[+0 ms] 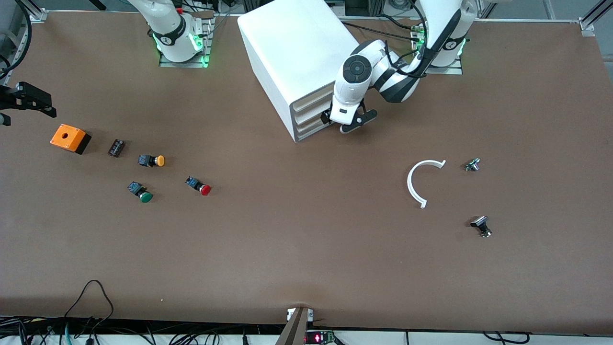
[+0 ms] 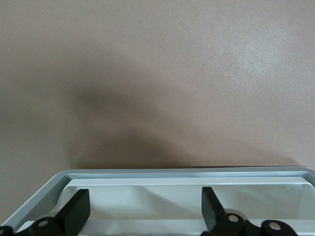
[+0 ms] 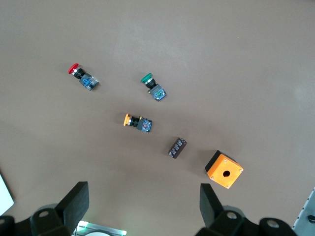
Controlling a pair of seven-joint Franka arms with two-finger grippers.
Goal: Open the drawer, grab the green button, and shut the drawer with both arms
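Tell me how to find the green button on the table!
Start at the orange box near the right arm's end of the brown table. Beside it lie a small black block and three little push buttons. The green button is the one nearest the front camera, and its round cap is green, not orange or red.

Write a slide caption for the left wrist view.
Open left gripper poised at the drawer front lip, brown table ahead.

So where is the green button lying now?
In the front view the green button lies on the table toward the right arm's end, nearer the camera than the orange-capped button, beside the red-capped button.
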